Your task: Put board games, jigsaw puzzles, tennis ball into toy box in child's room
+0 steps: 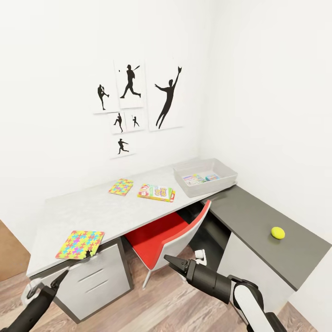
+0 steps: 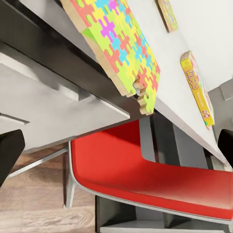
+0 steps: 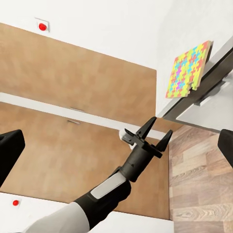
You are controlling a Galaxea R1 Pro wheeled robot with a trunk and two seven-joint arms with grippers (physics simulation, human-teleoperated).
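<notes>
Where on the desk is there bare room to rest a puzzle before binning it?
The white table is bare between the near jigsaw puzzle at its front edge and the far puzzle beside the board game. The dark section is bare apart from the tennis ball. The toy box already holds items.

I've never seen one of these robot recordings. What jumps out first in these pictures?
Probably the bright red chair tucked under the white desk, and the colourful jigsaw puzzle lying at the desk's near edge, just above the open left gripper. Next, the black baseball silhouettes on the wall and a small yellow-green ball alone on the dark side section.
</notes>
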